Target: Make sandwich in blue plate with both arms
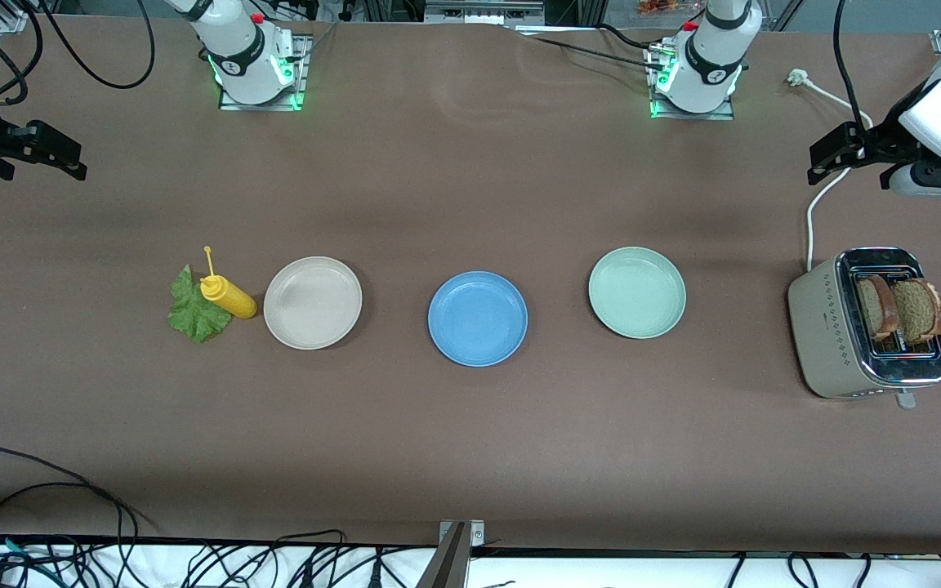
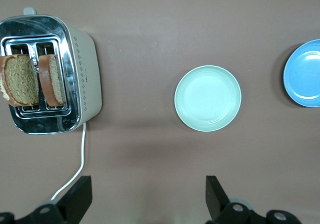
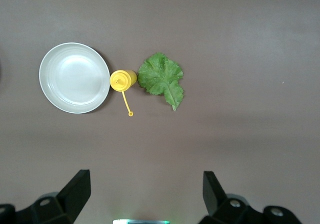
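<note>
- Front view: nothing assembled yet; blue plate (image 1: 477, 318) bare mid-table, between beige plate (image 1: 312, 302) and pale green plate (image 1: 636, 292); two bread slices (image 1: 902, 309) upright in toaster (image 1: 862, 325) at the left arm's end; lettuce leaf (image 1: 195, 309) flat on the table, touching the yellow bottle (image 1: 228, 296), toward the right arm's end; all sandwich parts left to move
- Left wrist view: left gripper (image 2: 147, 196) wide open, holds nothing, hangs over bare table near toaster and green plate
- Right wrist view: right gripper (image 3: 145, 194) wide open, empty, over bare table near lettuce, touches nothing
</note>
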You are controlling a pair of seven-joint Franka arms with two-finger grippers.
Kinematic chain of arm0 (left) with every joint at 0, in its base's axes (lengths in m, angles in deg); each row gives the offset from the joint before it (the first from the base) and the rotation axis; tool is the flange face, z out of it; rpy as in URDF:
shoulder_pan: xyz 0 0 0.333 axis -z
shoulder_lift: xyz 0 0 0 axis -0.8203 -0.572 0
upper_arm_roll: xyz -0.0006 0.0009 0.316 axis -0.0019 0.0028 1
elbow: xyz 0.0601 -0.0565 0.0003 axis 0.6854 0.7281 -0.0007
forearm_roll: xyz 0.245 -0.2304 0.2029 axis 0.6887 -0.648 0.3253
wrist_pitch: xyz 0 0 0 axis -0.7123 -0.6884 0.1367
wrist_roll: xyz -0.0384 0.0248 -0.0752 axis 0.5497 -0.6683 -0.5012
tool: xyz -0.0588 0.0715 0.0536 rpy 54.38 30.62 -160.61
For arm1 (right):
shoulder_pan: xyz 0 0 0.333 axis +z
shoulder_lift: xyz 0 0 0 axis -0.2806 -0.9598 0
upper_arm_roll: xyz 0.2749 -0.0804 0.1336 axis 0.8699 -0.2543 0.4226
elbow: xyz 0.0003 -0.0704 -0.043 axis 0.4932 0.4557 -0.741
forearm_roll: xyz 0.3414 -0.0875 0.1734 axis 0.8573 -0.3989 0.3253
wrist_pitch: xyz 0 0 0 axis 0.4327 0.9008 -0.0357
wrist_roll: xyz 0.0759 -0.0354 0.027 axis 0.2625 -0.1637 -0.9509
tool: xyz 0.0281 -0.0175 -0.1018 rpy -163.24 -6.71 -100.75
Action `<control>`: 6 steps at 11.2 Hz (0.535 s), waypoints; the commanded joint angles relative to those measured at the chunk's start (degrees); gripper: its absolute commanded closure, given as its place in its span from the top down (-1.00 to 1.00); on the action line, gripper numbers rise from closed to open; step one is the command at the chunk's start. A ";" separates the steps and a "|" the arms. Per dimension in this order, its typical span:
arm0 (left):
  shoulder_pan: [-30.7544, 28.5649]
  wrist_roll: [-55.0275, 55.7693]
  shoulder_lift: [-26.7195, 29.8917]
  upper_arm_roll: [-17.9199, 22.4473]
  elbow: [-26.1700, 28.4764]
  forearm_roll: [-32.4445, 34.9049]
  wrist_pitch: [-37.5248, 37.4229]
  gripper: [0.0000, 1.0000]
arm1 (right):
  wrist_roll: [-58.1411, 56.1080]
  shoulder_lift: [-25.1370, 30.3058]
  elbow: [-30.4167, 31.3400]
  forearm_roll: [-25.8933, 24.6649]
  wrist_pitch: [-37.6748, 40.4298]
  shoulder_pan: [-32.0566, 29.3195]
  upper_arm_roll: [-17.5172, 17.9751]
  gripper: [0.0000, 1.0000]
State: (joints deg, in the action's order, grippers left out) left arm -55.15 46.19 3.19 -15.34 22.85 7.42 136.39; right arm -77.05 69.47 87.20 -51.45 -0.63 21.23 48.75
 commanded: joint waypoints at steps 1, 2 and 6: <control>0.13 -1.17 0.74 0.51 0.95 -0.20 1.50 1.00 | -0.36 -0.08 -1.26 0.61 1.30 -0.36 0.21 1.00; 0.13 -1.17 0.74 0.51 0.95 -0.20 1.50 1.00 | -0.36 -0.08 -1.26 0.61 1.30 -0.36 0.21 1.00; 0.13 -1.17 0.31 0.77 0.95 -0.12 2.20 1.00 | -0.36 -0.43 -1.26 0.61 1.30 -0.36 0.21 1.00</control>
State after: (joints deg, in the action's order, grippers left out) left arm -55.15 46.19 3.14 -15.05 23.02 7.42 137.37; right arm -77.05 69.46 87.20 -51.45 -0.63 21.23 48.75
